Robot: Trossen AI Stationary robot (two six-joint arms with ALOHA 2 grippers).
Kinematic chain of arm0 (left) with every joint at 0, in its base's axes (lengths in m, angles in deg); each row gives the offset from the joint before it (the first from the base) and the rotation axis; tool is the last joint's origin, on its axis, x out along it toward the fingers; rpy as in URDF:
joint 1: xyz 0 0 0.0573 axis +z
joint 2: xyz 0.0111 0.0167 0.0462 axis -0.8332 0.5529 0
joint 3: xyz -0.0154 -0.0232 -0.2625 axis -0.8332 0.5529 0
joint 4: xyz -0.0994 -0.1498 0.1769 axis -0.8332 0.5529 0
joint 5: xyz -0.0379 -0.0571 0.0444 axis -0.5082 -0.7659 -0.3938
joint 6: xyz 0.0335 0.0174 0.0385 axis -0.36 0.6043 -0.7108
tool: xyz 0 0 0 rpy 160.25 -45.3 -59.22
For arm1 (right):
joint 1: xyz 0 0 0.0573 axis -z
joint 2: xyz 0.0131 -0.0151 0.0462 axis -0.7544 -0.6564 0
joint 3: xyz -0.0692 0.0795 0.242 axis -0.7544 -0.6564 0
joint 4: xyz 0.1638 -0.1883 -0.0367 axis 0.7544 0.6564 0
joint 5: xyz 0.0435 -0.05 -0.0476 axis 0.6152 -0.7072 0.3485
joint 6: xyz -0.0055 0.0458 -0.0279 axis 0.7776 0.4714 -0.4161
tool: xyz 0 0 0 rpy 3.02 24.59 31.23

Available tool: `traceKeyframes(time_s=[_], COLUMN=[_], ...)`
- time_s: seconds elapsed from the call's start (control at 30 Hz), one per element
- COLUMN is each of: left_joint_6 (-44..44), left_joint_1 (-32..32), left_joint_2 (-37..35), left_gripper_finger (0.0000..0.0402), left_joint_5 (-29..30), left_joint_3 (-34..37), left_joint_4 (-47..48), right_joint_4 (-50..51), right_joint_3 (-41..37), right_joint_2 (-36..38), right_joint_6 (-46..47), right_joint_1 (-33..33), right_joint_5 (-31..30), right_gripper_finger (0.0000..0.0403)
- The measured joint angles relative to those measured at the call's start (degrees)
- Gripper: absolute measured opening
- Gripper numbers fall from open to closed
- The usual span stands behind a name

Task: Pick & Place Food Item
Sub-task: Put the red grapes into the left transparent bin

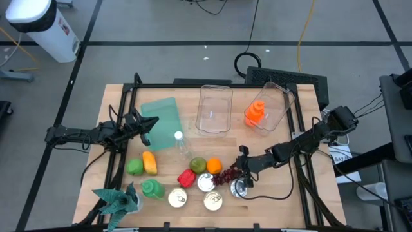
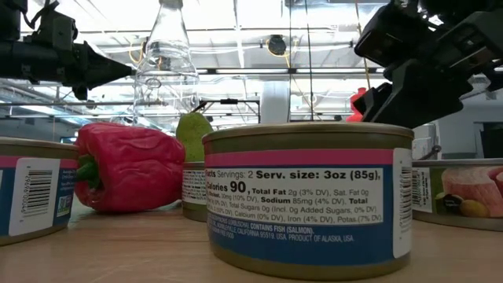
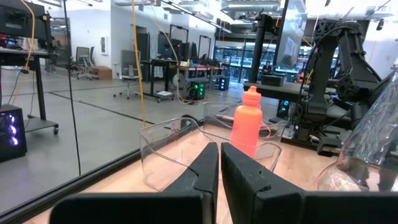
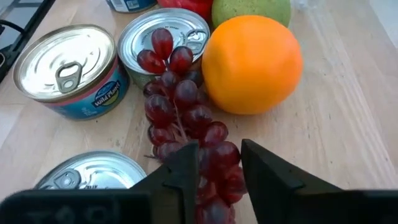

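A bunch of dark red grapes (image 4: 180, 99) lies on the wooden table (image 1: 270, 193) between an orange (image 4: 252, 62) and several tins. Its far end rests on the lid of an open-top tin (image 4: 186, 31). My right gripper (image 4: 219, 171) is at the bunch's near end, closing on it; in the high view it (image 1: 235, 173) sits right of the grapes (image 1: 224, 174). My left gripper (image 3: 219, 168) hangs shut over the table's left part (image 1: 149, 125), holding nothing. My right gripper has the near end of the grape bunch (image 4: 217, 155) between its two fingers (image 4: 183, 168), with grapes filling the gap. The fingers slant down from the table's right side, along the bunch. The bunch lies on the table, its far end up on a tin's lid.
Tins (image 1: 213, 202) (image 1: 177, 198) (image 1: 239, 188) crowd the near edge around the grapes. A red pepper (image 1: 186, 177), a green fruit (image 1: 197, 165) and a clear bottle (image 1: 181, 145) stand nearby. Two clear tubs (image 1: 214, 108) (image 1: 273, 106) sit at the back, the right one holding an orange bottle (image 1: 255, 113).
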Motion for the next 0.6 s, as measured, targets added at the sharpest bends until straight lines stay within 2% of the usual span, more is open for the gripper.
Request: traceKeyframes(time_s=[0.2,0.6], left_joint_6=[0.02,0.02], left_joint_1=[0.00,0.00], left_joint_2=[0.00,0.02], left_gripper_finger=[0.0026,0.0026], left_joint_5=[0.00,0.01], left_joint_3=[-0.02,-0.01], left_joint_4=[0.00,0.21], right_joint_4=[-0.54,6.46], right_joint_3=[0.28,5.39], right_joint_2=[1.40,11.88], right_joint_6=[-3.71,-9.18], right_joint_1=[0.09,0.36], right_joint_5=[0.11,0.09], right_gripper_finger=[0.0014,0.0002])
